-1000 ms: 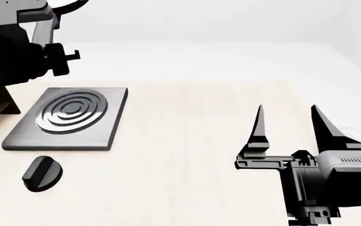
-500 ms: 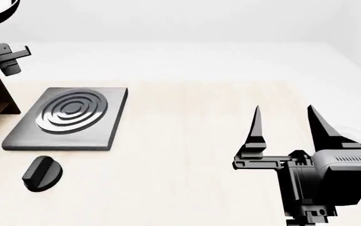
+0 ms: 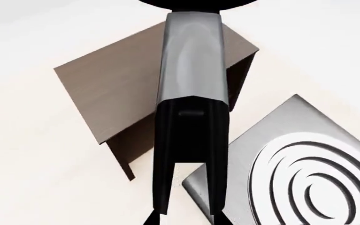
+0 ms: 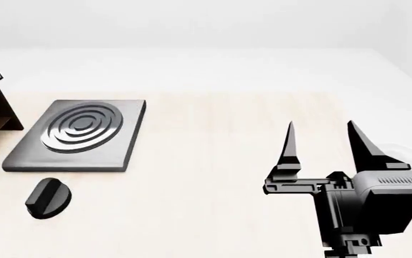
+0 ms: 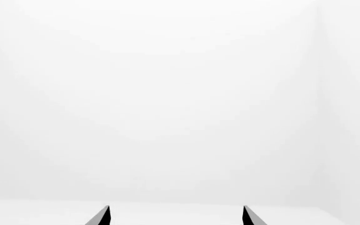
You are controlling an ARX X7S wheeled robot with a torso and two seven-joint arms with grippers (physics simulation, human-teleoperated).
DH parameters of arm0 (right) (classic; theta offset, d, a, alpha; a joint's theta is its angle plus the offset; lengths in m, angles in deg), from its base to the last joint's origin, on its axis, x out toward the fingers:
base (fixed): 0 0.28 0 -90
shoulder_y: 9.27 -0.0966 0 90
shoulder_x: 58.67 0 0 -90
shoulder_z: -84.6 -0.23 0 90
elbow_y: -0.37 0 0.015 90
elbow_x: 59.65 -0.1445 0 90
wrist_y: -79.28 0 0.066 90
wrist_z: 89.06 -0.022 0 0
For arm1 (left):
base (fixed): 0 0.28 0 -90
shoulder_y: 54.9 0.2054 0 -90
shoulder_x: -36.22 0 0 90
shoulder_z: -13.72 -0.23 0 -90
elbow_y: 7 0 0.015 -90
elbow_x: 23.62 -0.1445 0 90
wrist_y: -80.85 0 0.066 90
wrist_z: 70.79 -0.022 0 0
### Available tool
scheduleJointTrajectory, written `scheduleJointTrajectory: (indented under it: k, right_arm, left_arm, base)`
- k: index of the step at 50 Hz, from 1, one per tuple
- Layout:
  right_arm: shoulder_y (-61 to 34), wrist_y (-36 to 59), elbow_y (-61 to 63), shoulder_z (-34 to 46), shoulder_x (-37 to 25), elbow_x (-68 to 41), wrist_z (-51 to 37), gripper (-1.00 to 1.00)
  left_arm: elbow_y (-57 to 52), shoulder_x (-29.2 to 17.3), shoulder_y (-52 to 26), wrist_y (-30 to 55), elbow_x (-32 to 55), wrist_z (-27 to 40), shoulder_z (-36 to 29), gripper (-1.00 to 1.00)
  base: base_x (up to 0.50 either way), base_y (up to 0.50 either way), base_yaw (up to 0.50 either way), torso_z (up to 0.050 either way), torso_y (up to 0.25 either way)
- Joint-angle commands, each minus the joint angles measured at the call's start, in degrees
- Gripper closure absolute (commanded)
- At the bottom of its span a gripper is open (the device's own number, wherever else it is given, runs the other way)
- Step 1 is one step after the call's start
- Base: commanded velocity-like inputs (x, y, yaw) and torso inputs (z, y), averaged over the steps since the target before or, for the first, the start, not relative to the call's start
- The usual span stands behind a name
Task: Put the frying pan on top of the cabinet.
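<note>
Left gripper (image 3: 183, 220) is clamping the frying pan (image 3: 189, 61) by its handle, centre frame, above the cabinet (image 3: 136, 89). Right gripper (image 4: 320, 145), lower right, is idling, fingers apart. Advice: level the pan over the cabinet top before lowering.

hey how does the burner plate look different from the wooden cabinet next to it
The burner plate is a flat grey metallic slab with concentric rings; the cabinet is a taller dark brown wooden box with a plain top. The plate is solid, while the cabinet has one hollow side. Both are squarish and sit side by side on the pale table.
</note>
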Motion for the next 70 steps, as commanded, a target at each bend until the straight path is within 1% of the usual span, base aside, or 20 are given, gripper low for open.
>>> scheduleJointTrajectory:
  k: [1,8,25,26,32,33,34,35,44,55,58,68,69,70]
  right_arm:
    - [0.0,-0.1,-0.1,0.4,-0.1,0.1,-0.2,-1.00]
    - [0.0,-0.1,0.0,0.4,-0.3,-0.1,-0.3,-1.00]
    - [-0.3,-0.1,-0.2,0.7,-0.5,-0.3,-0.5,-1.00]
    - [-0.3,-0.2,-0.3,0.8,-0.5,-0.3,-0.5,-1.00]
    - [-0.4,-0.2,-0.5,1.0,-0.5,-0.3,-0.5,-1.00]
    - [-0.4,-0.3,-0.5,1.1,-0.5,-0.2,-0.5,-1.00]
    - [-0.4,-0.3,-0.5,1.1,-0.5,-0.2,-0.5,-1.00]
    - [-0.4,-0.3,-0.5,1.1,-0.5,-0.2,-0.5,-1.00]
    - [-0.4,-0.4,-0.5,1.2,-0.7,-0.3,-0.7,-1.00]
    - [-0.4,-0.4,-0.5,1.5,-0.8,-0.3,-0.9,-1.00]
    - [-0.5,-0.4,-0.6,1.6,-0.8,-0.3,-0.9,-1.00]
    - [-0.5,-0.5,-0.5,1.7,-1.0,-0.4,-1.0,-1.00]
    - [-0.5,-0.5,-0.6,1.7,-1.0,-0.5,-1.0,-1.00]
    - [-0.5,-0.5,-0.7,1.7,-1.0,-0.4,-1.0,-1.00]
  left_arm:
    - [0.0,-2.0,-0.4,-0.7,-2.3,7.0,3.1,1.00]
    - [0.0,-2.5,0.4,-1.0,-2.7,7.8,3.5,1.00]
    - [0.0,-2.3,0.6,-0.2,-2.7,6.2,2.8,1.00]
    - [0.0,-2.4,0.3,-0.8,-2.6,5.3,2.7,1.00]
    - [0.0,-2.6,0.4,-1.6,-2.7,4.3,1.7,1.00]
    - [0.0,-2.3,0.7,-0.3,-3.7,3.4,-0.3,1.00]
    - [0.0,-2.6,1.0,-0.9,-3.0,4.9,0.8,1.00]
    - [0.0,-2.5,1.0,-0.7,-3.4,5.4,0.1,1.00]
    - [0.0,-2.5,1.2,-0.9,-2.8,5.5,-0.1,1.00]
    - [0.0,-2.6,1.4,-0.9,-2.7,5.7,0.2,1.00]
    - [0.0,-2.8,1.4,-1.3,-2.3,6.2,1.2,1.00]
    - [0.0,-3.1,1.4,-1.4,-2.6,6.7,2.3,1.00]
    - [0.0,-3.3,1.5,-1.1,-2.4,8.2,3.1,1.00]
    - [0.0,-3.5,1.5,-1.0,-1.8,8.1,4.4,-1.00]
  base:
    - [0.00,0.00,0.00,0.000,0.000]
    - [0.00,0.00,0.00,0.001,0.001]
    - [0.00,0.00,0.00,0.000,0.001]
    - [0.00,0.00,0.00,0.000,0.000]
    - [0.00,0.00,0.00,0.002,0.000]
    - [0.00,0.00,0.00,0.000,0.000]
    - [0.00,0.00,0.00,0.000,0.000]
    - [0.00,0.00,0.00,-0.004,-0.250]
    - [0.00,0.00,0.00,-0.004,-0.250]
    - [0.00,0.00,0.00,-0.004,-0.250]
    - [0.00,0.00,0.00,-0.003,-0.236]
    - [0.00,0.00,0.00,0.000,0.000]
    - [0.01,0.00,0.00,0.000,0.000]
    - [0.00,0.00,0.00,0.000,0.000]
